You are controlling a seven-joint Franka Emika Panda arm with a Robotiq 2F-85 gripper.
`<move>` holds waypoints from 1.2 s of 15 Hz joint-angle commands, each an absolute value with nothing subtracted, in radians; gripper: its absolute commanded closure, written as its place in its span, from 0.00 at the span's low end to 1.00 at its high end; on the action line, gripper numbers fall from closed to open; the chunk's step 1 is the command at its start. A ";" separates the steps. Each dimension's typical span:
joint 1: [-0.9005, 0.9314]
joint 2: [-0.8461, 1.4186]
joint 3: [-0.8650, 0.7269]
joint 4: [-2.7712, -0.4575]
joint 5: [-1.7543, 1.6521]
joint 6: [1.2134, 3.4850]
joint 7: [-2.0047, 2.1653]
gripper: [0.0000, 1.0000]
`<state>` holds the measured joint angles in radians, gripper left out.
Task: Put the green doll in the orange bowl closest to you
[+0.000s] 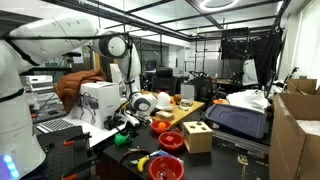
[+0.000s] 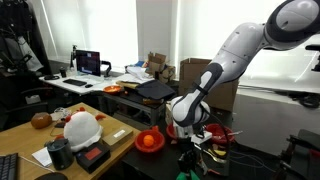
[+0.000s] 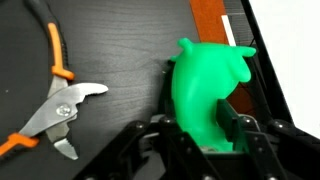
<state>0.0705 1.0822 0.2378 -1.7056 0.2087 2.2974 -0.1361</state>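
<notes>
Low over the dark table [image 3: 120, 50], the gripper [image 3: 198, 122] jaws seem clamped on the doll [image 3: 205, 80], beside pliers [image 3: 60, 105], apparently for lifting; the bowl [image 1: 178, 163] sits nearby, apart.

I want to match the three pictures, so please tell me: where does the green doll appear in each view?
In an exterior view: the green doll is a small green spot left of centre, just below the hand.
In an exterior view: partly visible at the bottom edge, just below the hand.
Wrist view: centre, gripped by the hand.
Shared landmark: the hand.
</notes>
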 commanded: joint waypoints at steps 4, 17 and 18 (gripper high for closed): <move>0.057 1.025 0.230 -1.732 0.201 2.271 -0.135 0.99; 0.014 0.497 0.213 -2.137 0.275 2.395 -0.106 0.97; 0.000 0.451 0.213 -2.184 0.298 2.414 -0.112 0.97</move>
